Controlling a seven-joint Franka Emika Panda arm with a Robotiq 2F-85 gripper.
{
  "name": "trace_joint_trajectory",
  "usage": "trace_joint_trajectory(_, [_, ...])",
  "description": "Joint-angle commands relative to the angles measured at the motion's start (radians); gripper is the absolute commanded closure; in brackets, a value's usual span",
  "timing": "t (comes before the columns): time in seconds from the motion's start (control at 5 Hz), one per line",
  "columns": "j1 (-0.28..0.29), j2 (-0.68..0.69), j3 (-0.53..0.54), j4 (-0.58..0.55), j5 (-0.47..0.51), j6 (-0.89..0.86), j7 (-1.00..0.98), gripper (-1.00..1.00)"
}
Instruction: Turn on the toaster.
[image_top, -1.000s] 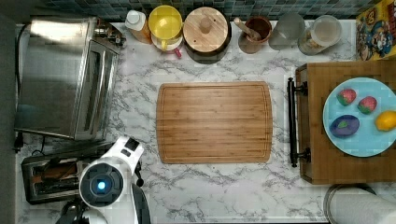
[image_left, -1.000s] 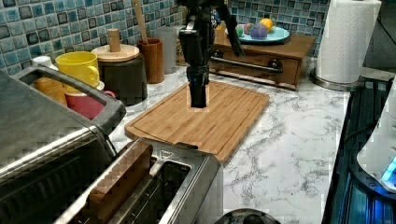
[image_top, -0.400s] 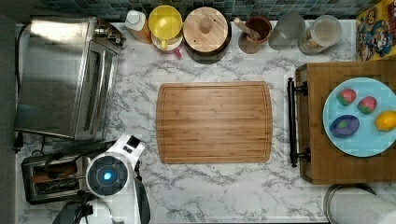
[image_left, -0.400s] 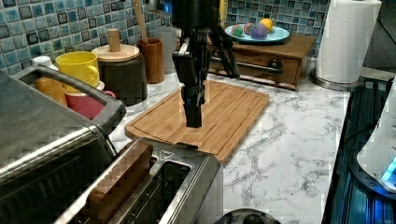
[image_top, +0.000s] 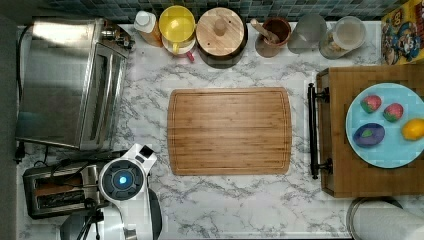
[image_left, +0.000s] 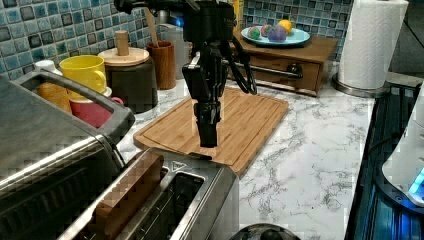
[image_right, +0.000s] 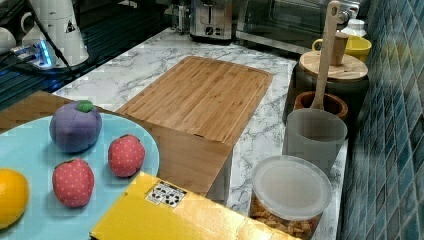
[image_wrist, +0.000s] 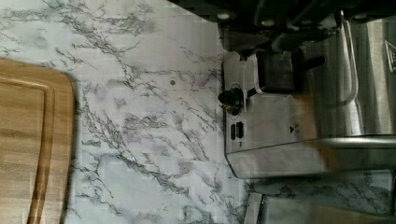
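The toaster (image_top: 55, 191) sits at the lower left of the top view, a small steel box with two long slots. A slice of bread (image_left: 127, 192) stands in one slot in the left view. My gripper (image_left: 207, 142) points down at a slant, shut and holding nothing, its tip just above the toaster's (image_left: 200, 185) end that faces the cutting board. In the wrist view the toaster's (image_wrist: 299, 121) black lever (image_wrist: 280, 70) lies right below my dark fingers, with a round knob (image_wrist: 230, 99) beside it. The toaster (image_right: 212, 20) also stands at the far end of the counter in the right view.
A large steel toaster oven (image_top: 65, 82) stands close beside the toaster. A wooden cutting board (image_top: 230, 131) lies mid-counter. Jars and cups (image_top: 220, 32) line the back wall. A wooden box (image_top: 340, 150) carries a blue plate (image_top: 400, 150) of toy fruit. A paper towel roll (image_left: 370, 42) stands near the stove.
My gripper has come down and drawn closer to the toaster's lever end. The arm has shifted a little toward the board side in the top view.
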Motion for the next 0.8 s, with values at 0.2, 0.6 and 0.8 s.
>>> trace_joint_trajectory(0.2, [0.035,0.009,0.019,0.141,0.023,0.042,-0.051,1.00])
trace_joint_trajectory(0.6, [0.080,0.001,-0.004,0.149,0.067,0.075,-0.072,1.00])
trace_joint_trajectory(0.8, [0.075,0.050,0.020,0.165,-0.018,0.100,0.009,1.00])
